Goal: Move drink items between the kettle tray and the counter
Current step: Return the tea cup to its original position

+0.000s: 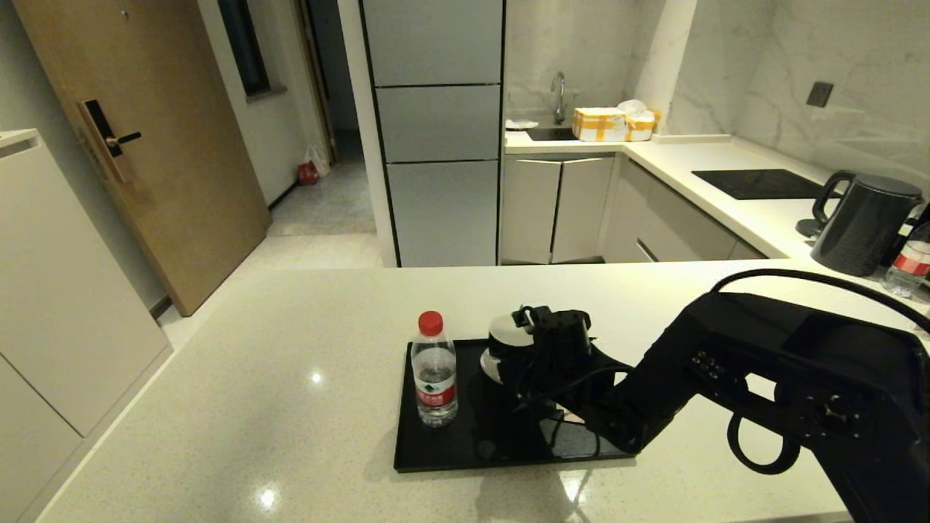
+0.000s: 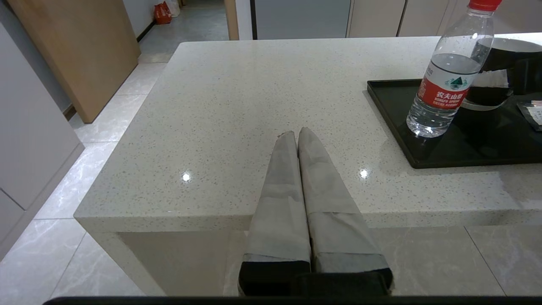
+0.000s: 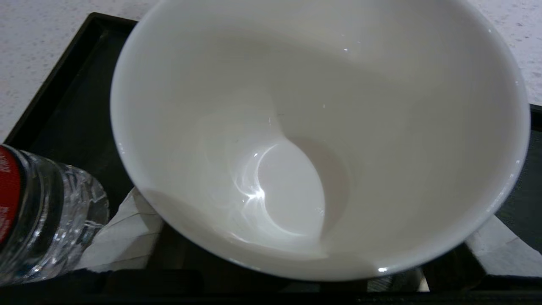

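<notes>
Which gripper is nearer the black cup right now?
Right. The right gripper is at the cup over the kettle tray, its camera looking straight into the white inside. The left gripper hangs off the counter's near edge, well short of the tray.

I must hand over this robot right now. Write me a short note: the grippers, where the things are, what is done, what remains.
Right gripper: over the black tray, right at the cup; whether the fingers have closed on it cannot be seen.
Left gripper: shut, empty, idle at the near edge of the counter, apart from the tray.
Cup: appears tilted toward the right wrist camera, empty inside, over the tray beside the water bottle.
Tea sachet: flat on the tray.
Done: the water bottle and the sachet are on the tray.
Left: set the cup down on the tray.
</notes>
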### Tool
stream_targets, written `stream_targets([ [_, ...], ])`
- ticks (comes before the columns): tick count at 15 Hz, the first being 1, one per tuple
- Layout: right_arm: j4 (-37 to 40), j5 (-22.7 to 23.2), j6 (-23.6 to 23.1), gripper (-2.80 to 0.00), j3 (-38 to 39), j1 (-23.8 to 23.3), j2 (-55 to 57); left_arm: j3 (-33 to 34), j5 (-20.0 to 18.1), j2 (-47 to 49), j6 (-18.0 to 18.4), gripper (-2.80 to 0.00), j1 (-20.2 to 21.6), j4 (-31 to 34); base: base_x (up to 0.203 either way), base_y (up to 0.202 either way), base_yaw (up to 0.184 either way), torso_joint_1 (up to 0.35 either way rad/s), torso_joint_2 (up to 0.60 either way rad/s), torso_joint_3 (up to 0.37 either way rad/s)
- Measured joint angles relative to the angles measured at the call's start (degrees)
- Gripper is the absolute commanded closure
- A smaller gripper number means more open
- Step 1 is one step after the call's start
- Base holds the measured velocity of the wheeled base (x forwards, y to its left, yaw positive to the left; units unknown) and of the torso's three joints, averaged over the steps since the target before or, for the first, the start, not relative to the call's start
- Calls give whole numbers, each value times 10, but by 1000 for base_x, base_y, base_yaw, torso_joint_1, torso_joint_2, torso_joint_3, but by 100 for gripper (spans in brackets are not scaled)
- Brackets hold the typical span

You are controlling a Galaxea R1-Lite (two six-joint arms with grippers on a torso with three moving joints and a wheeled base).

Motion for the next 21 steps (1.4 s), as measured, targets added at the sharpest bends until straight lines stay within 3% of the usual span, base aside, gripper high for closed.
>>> stream_targets([
  [21, 19, -12, -5, 0, -37, -16, 34, 0, 0, 0, 0, 0, 0, 0, 0, 0, 0, 0, 0, 0],
])
